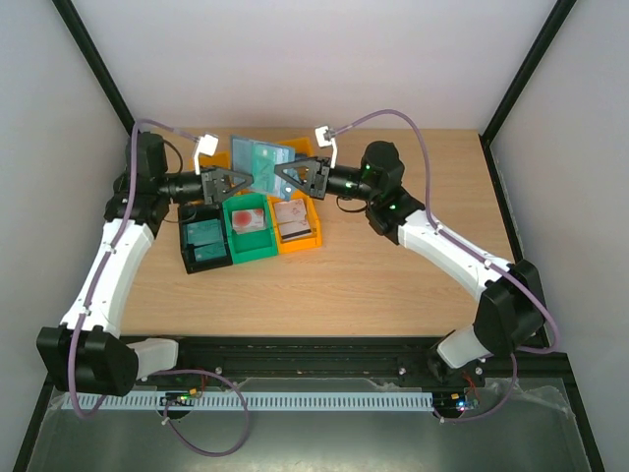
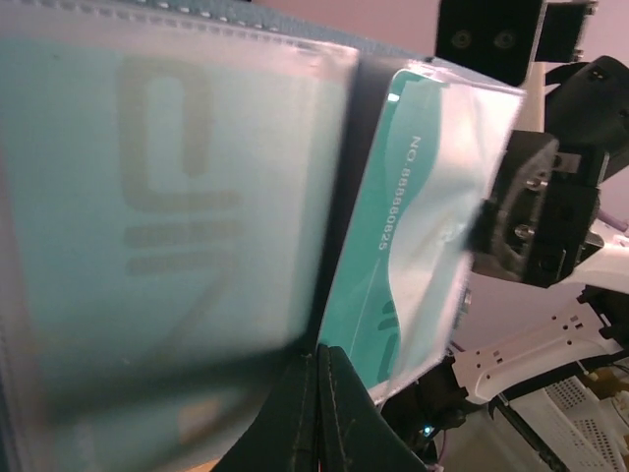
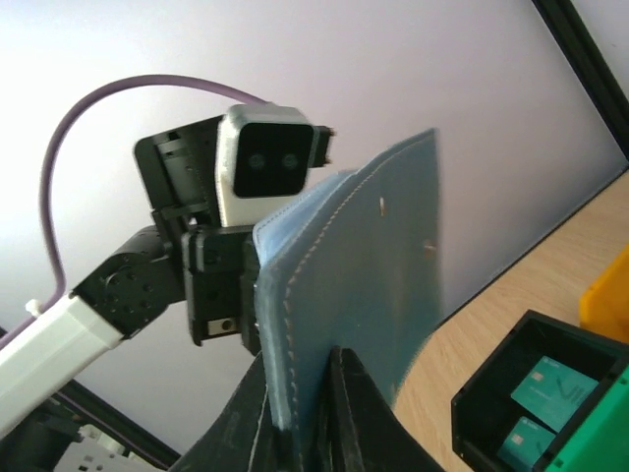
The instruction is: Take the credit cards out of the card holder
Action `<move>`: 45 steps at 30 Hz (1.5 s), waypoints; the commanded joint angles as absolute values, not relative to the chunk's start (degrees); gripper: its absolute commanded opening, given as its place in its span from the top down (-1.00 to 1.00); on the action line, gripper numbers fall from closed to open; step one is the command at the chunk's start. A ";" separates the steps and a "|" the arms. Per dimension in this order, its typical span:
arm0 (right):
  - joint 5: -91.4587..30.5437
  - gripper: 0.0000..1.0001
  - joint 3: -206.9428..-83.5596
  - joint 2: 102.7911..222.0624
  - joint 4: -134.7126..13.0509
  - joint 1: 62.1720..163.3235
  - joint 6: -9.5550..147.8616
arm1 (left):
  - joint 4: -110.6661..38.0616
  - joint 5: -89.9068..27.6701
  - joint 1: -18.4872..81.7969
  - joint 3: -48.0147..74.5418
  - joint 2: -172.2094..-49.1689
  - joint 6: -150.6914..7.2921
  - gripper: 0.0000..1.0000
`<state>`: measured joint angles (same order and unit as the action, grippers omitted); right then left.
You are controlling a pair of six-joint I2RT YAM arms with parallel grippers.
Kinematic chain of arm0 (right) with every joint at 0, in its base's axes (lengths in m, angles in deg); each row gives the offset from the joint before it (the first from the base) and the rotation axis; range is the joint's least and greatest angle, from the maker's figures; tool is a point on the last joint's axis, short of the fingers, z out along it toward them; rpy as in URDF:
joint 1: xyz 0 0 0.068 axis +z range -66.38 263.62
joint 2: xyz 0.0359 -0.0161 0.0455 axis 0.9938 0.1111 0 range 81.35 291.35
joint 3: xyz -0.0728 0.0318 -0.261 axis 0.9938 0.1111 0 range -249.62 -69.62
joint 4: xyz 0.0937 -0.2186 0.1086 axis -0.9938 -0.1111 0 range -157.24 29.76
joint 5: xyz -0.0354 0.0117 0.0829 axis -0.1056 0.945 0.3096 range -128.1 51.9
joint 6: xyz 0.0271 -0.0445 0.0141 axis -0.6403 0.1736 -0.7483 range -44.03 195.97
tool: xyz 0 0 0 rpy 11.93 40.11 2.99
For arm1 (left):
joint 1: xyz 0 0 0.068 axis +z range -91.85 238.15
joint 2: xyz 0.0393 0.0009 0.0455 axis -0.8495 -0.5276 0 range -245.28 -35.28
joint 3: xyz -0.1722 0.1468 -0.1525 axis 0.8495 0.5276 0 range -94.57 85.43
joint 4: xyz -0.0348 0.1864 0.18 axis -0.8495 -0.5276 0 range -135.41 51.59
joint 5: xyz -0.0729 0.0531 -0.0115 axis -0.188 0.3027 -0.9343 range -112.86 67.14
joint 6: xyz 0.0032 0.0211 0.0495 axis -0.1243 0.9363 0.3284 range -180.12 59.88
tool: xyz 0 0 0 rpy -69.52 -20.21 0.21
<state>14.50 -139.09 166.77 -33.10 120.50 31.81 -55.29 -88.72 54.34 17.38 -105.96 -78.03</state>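
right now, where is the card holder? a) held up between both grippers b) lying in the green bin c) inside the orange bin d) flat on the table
a: the card holder is raised off the table and spread open, with the left gripper at the edge of the teal card inside and the right gripper pinching one side of the holder.

The card holder [image 3: 354,295] is dusty blue with pale edge stitching, the sleeved card [image 2: 413,265] teal with white numerals and paler wavy bands, and the black bin [image 1: 183,246], with teal cards [image 3: 548,386] inside, adjoins a green bin [image 1: 254,252] and an orange bin [image 1: 300,245].
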 commanded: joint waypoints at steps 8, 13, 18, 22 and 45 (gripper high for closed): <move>16.80 0.97 -140.41 167.19 -32.33 120.82 31.39 | -57.84 -90.98 53.17 16.44 -105.09 -73.92 0.95; 18.52 0.97 -139.76 167.85 -29.01 120.80 29.64 | -55.18 -91.58 52.09 16.36 -105.59 -76.62 0.78; 22.21 0.97 -138.96 167.15 -22.89 120.80 26.36 | -53.17 -91.39 52.35 18.07 -105.35 -78.88 0.47; 22.87 0.97 -138.94 166.81 -22.62 121.01 26.53 | -50.75 -91.56 52.20 18.72 -105.52 -81.15 0.47; 16.73 0.97 -132.82 161.23 -37.66 110.27 32.47 | -60.74 -84.46 58.14 19.58 -103.72 -68.79 0.95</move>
